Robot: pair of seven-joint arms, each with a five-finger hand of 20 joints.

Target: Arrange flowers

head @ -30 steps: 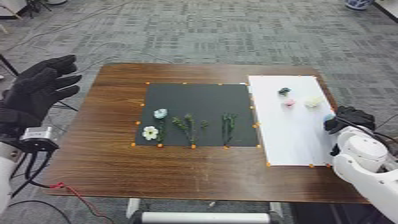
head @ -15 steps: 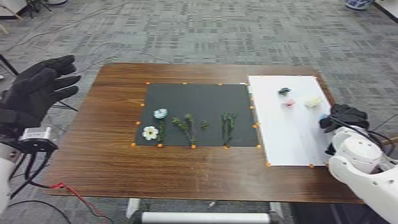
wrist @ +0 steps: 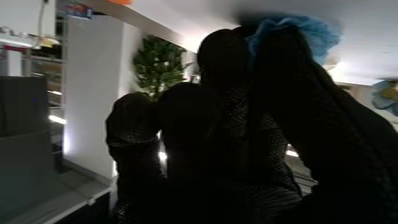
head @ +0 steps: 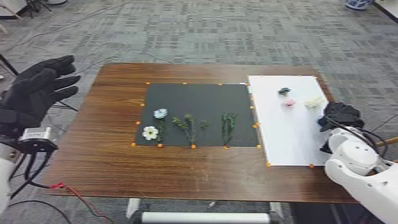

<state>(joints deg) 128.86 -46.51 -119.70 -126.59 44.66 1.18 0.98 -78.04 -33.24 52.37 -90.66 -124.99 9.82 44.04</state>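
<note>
**Blue flower [wrist: 322,34] pinched by the white board [head: 293,135]**

Across the brown wooden surface [head: 204,172], I see a black mat [head: 195,95] holding a white flower [head: 150,133], a pale blue bloom [head: 161,113] and green stems [head: 189,129]. Pink [head: 289,102], cream [head: 313,102] and dark blue [head: 283,91] blossoms sit on the board. The right hand [head: 341,116] blocks part of its outer edge. The blue flower looks soft and ruffled. It sits at that hand's fingertips, with fingers [wrist: 222,52] and thumb closed on it. The left hand [head: 40,87] is raised beside the surface, fingers loosely apart.
</note>
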